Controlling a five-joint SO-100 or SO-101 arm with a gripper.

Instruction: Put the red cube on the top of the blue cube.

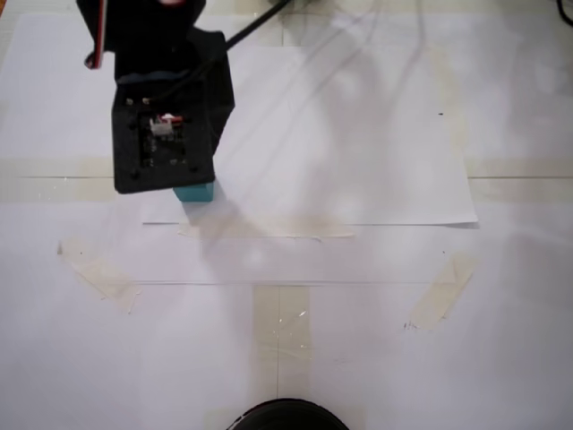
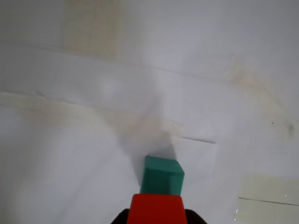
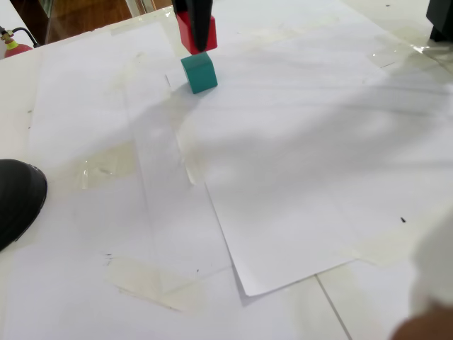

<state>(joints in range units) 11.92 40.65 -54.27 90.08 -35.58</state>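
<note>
Wrist view: my gripper (image 2: 158, 219) is clamped on the red cube (image 2: 158, 209), held just above the blue cube (image 2: 161, 175) directly below/ahead so faces line up for stacking; contact w/ its top unclear.

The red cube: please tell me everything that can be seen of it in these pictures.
The red cube is small, solid and matte, with slightly rounded edges. The gripper holds it by its sides, one dark finger covering part of it in a fixed view. It hangs directly over the blue cube, at or just above its top; whether the two touch cannot be told. In the wrist view it fills the middle of the bottom edge. The arm hides it in the other fixed view.
</note>
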